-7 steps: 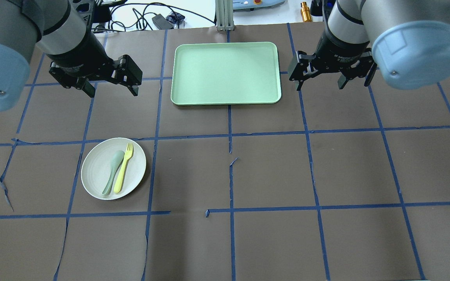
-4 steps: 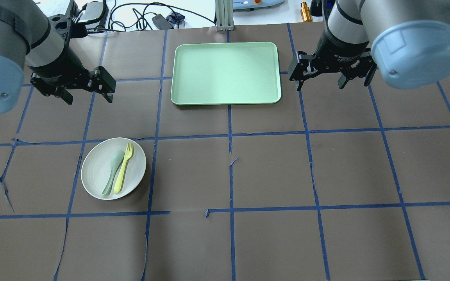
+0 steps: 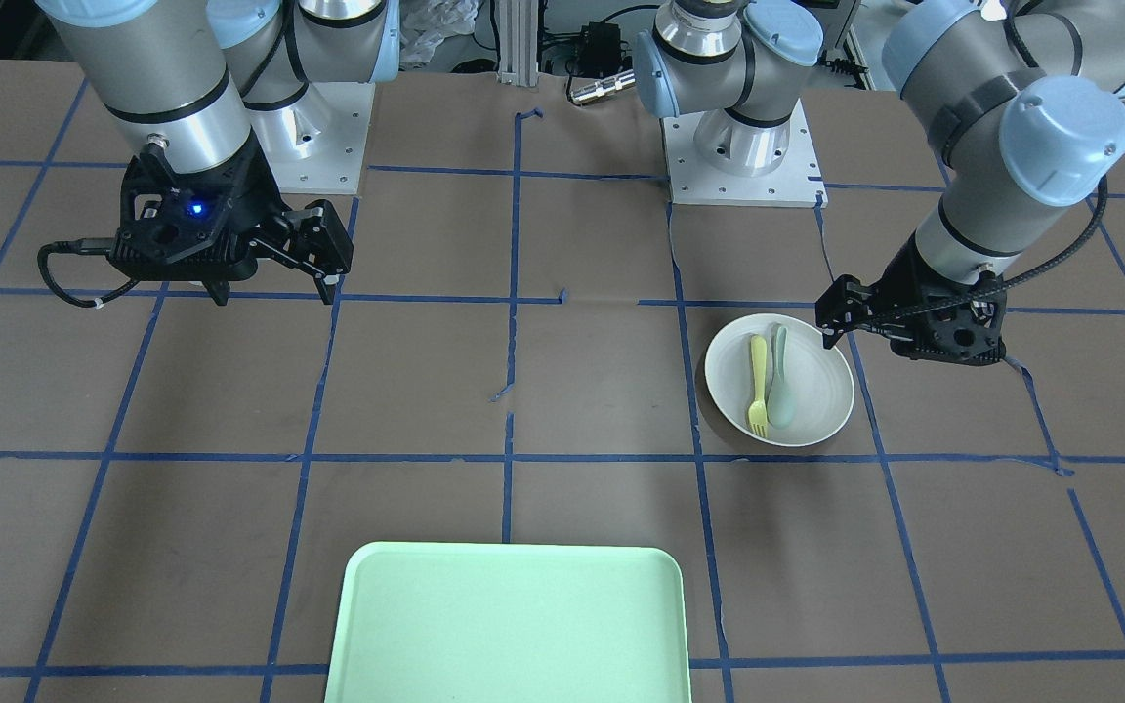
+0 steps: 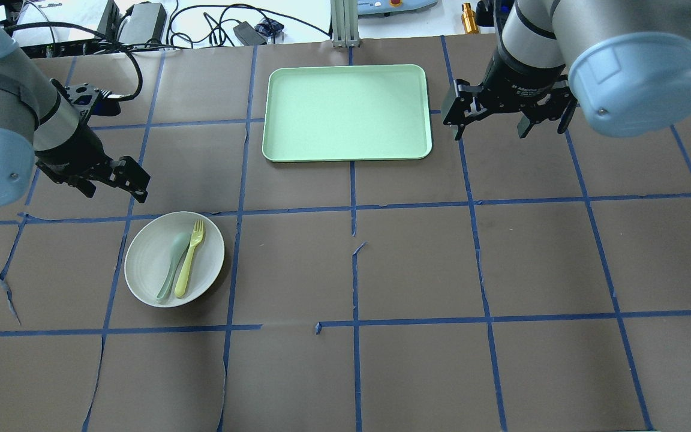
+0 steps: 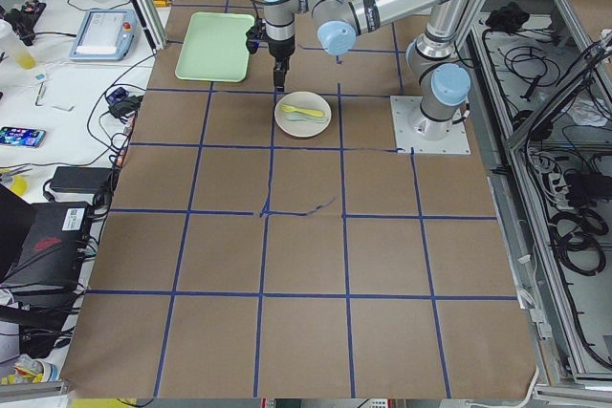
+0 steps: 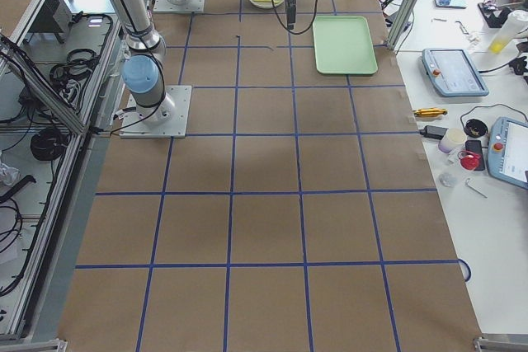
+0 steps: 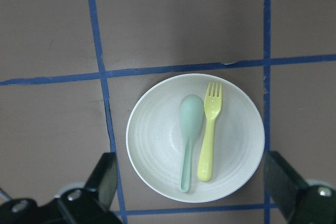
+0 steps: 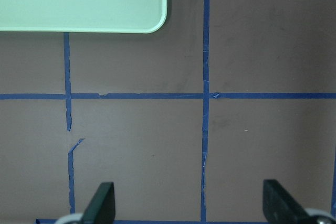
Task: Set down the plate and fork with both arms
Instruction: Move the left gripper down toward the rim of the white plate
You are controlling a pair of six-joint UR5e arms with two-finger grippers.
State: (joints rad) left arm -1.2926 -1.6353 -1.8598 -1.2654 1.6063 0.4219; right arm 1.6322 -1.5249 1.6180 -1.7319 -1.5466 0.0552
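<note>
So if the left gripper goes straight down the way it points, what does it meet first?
Likely the near rim of the round off-white plate, which sits between the fingers of the open left gripper in the wrist view; depth is unclear.

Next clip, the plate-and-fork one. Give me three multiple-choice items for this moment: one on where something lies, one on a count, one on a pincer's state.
1. Where does the fork lie?
A. outside the plate, leaning on its rim
B. inside the plate, beside the spoon
C. half off the plate's rim

2. How many utensils are on the plate?
A. one
B. two
C. three

3. The left pincer is
A. shut on the fork
B. shut on the plate's rim
C. open, holding nothing

Key:
1 B: the left wrist view shows the fork wholly inside the plate, next to the spoon.
2 B: only the fork and the spoon lie there.
3 C: in the overhead view its fingers stand wide apart, gripping nothing and short of the plate.
</note>
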